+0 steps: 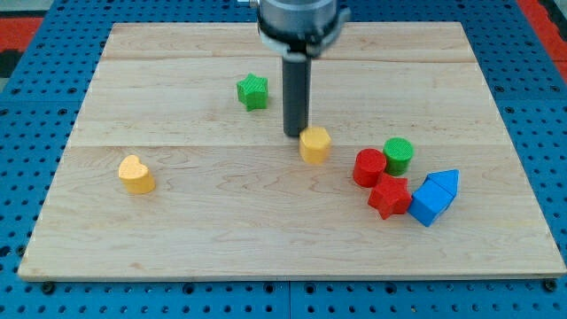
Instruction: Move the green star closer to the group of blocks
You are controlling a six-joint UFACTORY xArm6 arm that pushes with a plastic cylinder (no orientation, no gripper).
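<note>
The green star [252,91] lies on the wooden board [177,230], left of centre near the view's top. My tip [295,134] stands right of and below the star, just left of a yellow hexagon block [314,144], close to it or touching. The group lies at the view's right: a red cylinder [368,167], a green cylinder [399,155], a red star [389,196], a blue cube [429,203] and another blue block [443,182].
A yellow heart block [135,174] sits alone at the view's left. The board rests on a blue perforated table [35,106]. The arm's dark body [299,19] hangs over the board's top edge.
</note>
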